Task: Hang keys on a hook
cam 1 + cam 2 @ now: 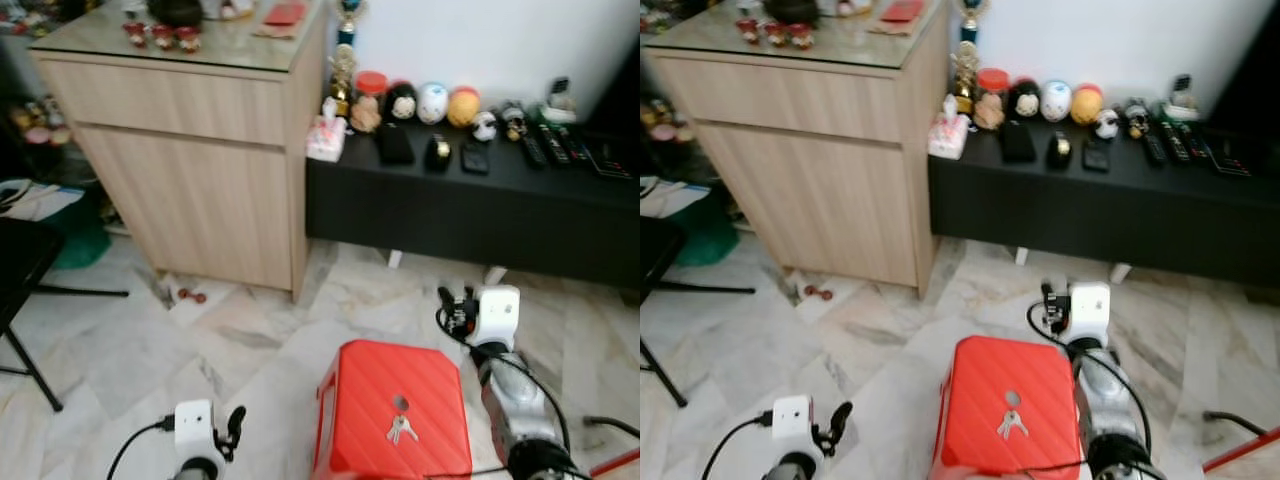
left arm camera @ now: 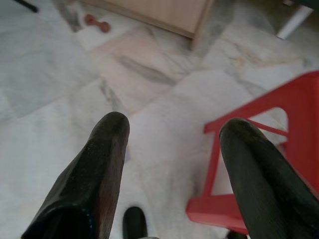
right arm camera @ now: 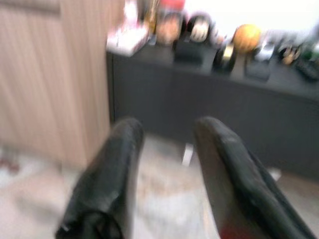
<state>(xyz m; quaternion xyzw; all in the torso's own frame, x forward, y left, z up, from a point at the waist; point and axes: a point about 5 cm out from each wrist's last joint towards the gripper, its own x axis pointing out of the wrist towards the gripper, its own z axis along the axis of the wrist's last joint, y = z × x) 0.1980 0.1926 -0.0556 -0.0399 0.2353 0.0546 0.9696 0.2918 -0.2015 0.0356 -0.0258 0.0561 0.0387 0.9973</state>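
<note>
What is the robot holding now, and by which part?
Nothing. Both grippers, left and right, have open, empty jaws. The keys lie on the red stool, untouched.

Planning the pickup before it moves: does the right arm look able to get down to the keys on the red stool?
Probably yes. The keys lie bare on top of the red stool, nothing over them. The right gripper is open, raised just beyond the stool's far right corner, so it must draw back and down.
</note>
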